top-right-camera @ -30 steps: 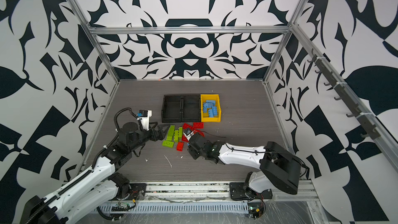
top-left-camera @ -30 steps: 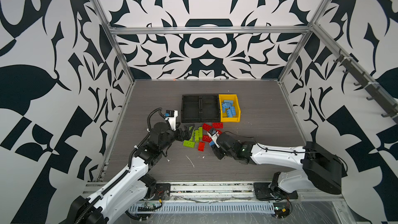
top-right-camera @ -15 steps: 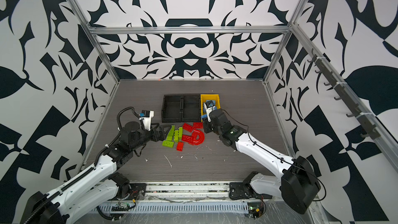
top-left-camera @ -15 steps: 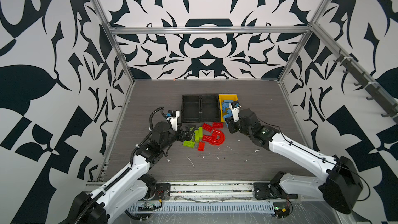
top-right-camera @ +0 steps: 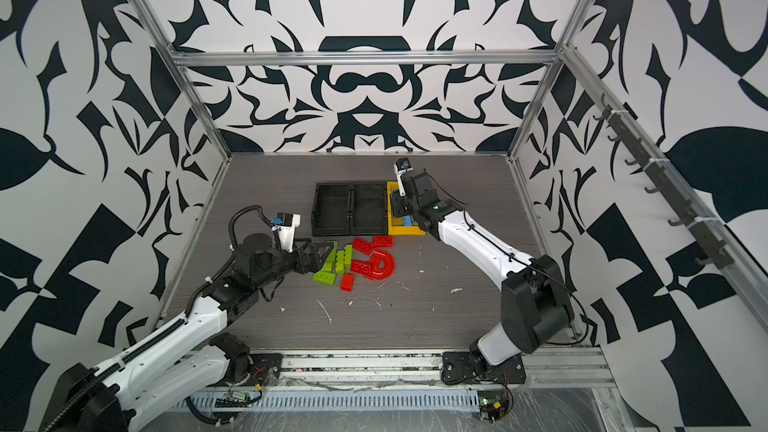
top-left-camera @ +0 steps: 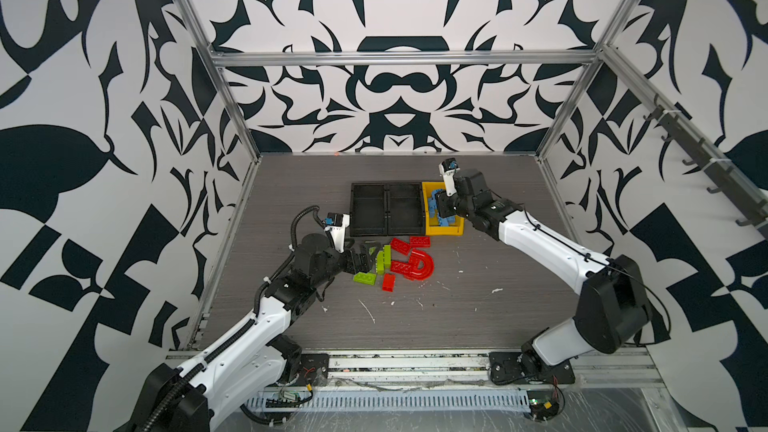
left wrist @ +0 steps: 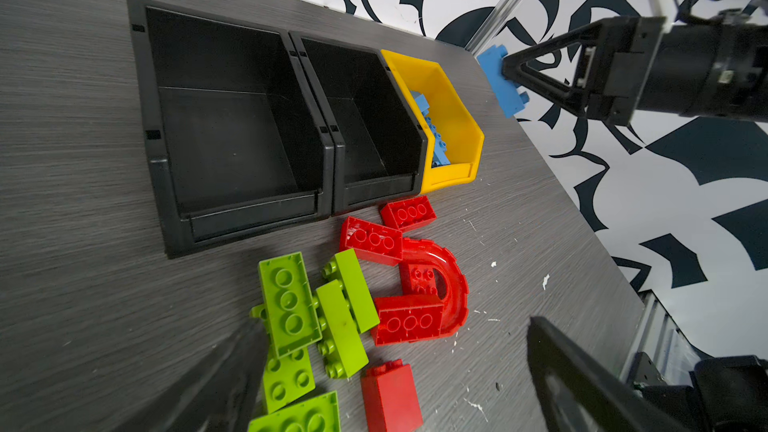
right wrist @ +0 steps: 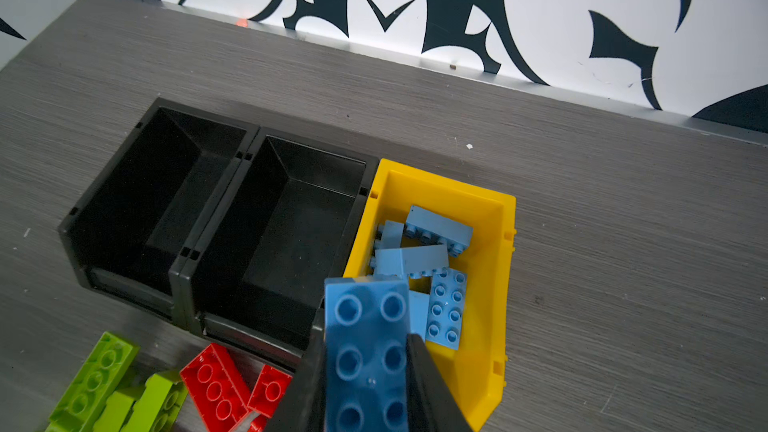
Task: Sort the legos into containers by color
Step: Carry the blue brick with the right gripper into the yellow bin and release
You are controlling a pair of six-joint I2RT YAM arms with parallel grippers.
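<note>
Tabletop (top-left-camera: pixel 519 326) of grey wood grain carries everything, closed in by black-and-white patterned panels (top-left-camera: pixel 395 2)

The right arm (top-left-camera: pixel 540 243) reaches toward the far side. The right gripper (right wrist: pixel 365 328) is clamped on a light blue brick (right wrist: pixel 365 367), studs facing the wrist camera. It holds the brick in the air over the near end of the yellow bin (right wrist: pixel 494 284). The left wrist view shows the same brick well above the bin's rim.

The left arm (top-left-camera: pixel 249 326) lies low, and the left gripper (top-left-camera: pixel 368 259) has its jaws spread wide around the near edge of the loose pile. One finger (left wrist: pixel 232 367) overlaps the green bricks (left wrist: pixel 286 301); whether it touches them I cannot tell.

The black bins (top-left-camera: pixel 387 209), a joined pair, stand side by side, with the yellow bin touching their right side.

The red arch (top-left-camera: pixel 422 265) lies flat on the table in front of the bins, its opening toward the green cluster.

Four red bricks (top-left-camera: pixel 401 245) lie around the arch: two near the bin fronts, one against its open end and one apart toward the near edge.

Several green bricks lie packed together just left of the red ones.

More light blue bricks (right wrist: pixel 419 259) lie jumbled inside the yellow bin.

Small white flecks (top-left-camera: pixel 368 311) dot the bare table nearer the arm bases
</note>
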